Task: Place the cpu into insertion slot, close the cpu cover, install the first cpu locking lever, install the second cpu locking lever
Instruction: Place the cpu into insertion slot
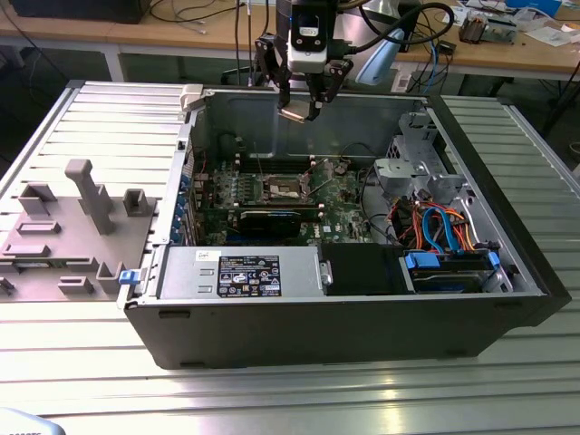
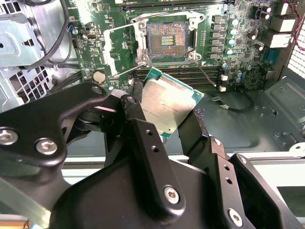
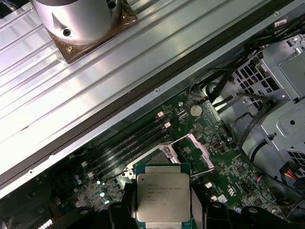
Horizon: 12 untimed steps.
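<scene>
My gripper (image 1: 301, 111) hangs above the open computer case, shut on the cpu (image 1: 297, 114) and level with the case's far wall. In both wrist views the cpu (image 2: 169, 105) (image 3: 163, 195) is a silvery square with a green edge, clamped by its sides between the black fingers (image 2: 143, 138). Below it on the green motherboard lies the insertion slot (image 2: 167, 42) (image 1: 281, 188), its dark centre bare. The cpu cover (image 3: 200, 149) is swung open beside the slot. The cpu is well above the slot and apart from it.
The case (image 1: 344, 326) lies on a ribbed metal table. A power supply (image 1: 240, 272) sits at its front, with a drive cage (image 1: 408, 172) and coloured cables (image 1: 435, 227) at the exterior view's right. A grey fixture tray (image 1: 72, 217) stands at the exterior view's left.
</scene>
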Tool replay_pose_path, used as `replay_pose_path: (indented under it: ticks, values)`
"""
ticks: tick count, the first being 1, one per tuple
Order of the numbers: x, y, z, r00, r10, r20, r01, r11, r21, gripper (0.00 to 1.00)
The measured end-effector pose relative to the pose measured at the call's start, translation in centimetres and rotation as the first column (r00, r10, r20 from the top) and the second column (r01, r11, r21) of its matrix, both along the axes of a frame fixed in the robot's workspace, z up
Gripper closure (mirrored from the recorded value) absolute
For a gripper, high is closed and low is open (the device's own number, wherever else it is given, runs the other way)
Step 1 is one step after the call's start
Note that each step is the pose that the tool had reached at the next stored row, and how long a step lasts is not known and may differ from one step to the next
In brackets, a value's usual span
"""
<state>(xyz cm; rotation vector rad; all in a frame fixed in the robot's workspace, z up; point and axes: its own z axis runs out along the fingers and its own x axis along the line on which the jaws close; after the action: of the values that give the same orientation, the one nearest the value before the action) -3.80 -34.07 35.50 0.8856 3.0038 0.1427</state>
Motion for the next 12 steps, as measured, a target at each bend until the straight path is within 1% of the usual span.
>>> replay_pose_path:
  ticks: [12]
  values:
    - [0.00, 0.00, -0.01, 0.9999, -0.013, 0.0000, 0.013, 0.9999, 0.0000, 0.45]
